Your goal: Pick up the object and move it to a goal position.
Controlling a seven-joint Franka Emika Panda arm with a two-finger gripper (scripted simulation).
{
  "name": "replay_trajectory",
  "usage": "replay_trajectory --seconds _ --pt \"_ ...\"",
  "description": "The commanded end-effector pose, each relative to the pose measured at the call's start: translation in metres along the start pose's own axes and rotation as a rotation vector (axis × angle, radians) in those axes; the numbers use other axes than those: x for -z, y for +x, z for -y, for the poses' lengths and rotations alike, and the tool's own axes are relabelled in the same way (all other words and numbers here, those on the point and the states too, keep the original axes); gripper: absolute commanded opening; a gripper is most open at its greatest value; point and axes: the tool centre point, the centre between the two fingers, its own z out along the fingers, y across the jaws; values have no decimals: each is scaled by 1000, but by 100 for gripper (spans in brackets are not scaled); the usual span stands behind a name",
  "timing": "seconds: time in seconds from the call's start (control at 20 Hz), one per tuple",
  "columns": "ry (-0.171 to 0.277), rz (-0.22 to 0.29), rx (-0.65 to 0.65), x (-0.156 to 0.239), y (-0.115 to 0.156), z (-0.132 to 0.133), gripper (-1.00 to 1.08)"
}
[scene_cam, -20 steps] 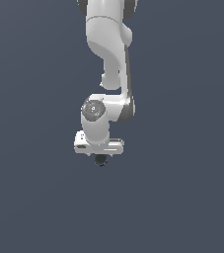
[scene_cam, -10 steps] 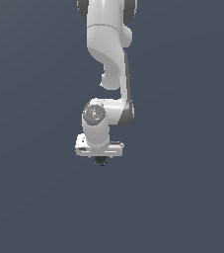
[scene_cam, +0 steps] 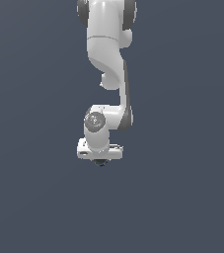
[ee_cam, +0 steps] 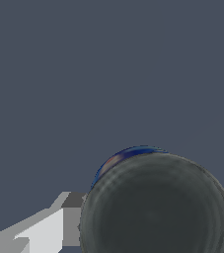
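In the exterior view the white arm hangs down the middle, and the object (scene_cam: 101, 163), a tiny dark lump, peeks out just under the gripper (scene_cam: 100, 160). The wrist view shows the object (ee_cam: 155, 207) close up as a can seen end-on, with a round dark grey end and a blue label. It sits between the pale fingers (ee_cam: 44, 232), which stand open on both sides. The gripper is still open around it. Most of the fingertips are hidden behind the can.
A plain dark grey-blue surface fills everything around the arm in both views. No other objects, containers or edges show.
The arm's upper links have shifted slightly. The hand, not yet holding the object, has sunk by a very small amount.
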Motion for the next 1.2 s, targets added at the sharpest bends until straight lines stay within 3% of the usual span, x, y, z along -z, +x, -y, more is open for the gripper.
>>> replay_trajectory --seconds 0.0,0.65,1.15 --pt "0 -1 0 0 1 0 -100" --pt "0 -1 0 3 -1 2 -100" --pt "0 -1 0 36 -20 28 -100"
